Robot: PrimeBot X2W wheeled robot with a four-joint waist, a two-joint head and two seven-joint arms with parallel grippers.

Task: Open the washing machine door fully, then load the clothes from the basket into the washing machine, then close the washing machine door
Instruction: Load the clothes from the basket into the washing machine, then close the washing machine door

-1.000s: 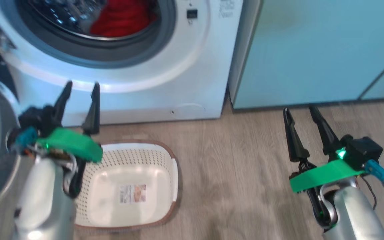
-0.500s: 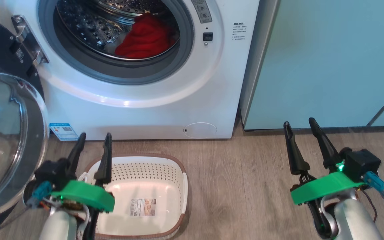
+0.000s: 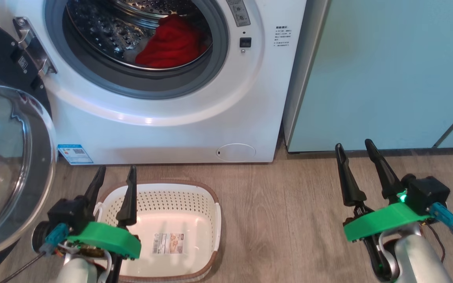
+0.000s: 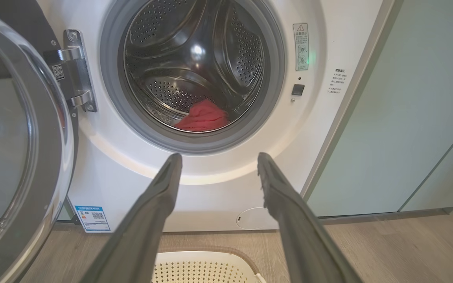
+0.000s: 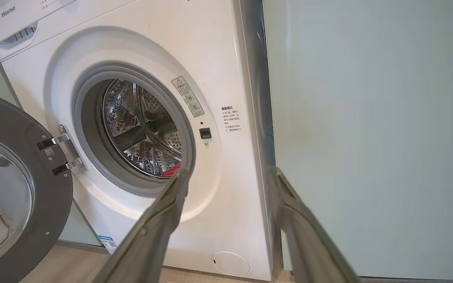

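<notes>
The white washing machine [image 3: 195, 129] fills the upper left of the head view, and its door [image 3: 10, 169] hangs swung wide open at the left. Red clothes [image 3: 171, 43] lie inside the steel drum [image 4: 195, 70]. On the floor in front stands the white basket [image 3: 171, 232], with only a label sticker on its bottom. My left gripper [image 3: 115, 175] is open, empty, over the basket's left rim. Away above the floor to the right, my right gripper [image 3: 354, 147] is open and empty. The left wrist view looks into the drum at the red clothes [image 4: 203, 118].
Pale teal cabinets [image 3: 387, 74] stand right of the machine. Wood-look floor [image 3: 281, 212] spreads between basket and right arm. A blue sticker [image 3: 75, 154] and round filter cover [image 3: 235, 152] sit low on the washer's front. The door hinge [image 3: 32, 47] is at the opening's left.
The head camera tilted up a second ago, bringing the drum into view. My left gripper has sunk a little lower and nearer over the basket. The right gripper has not moved.
</notes>
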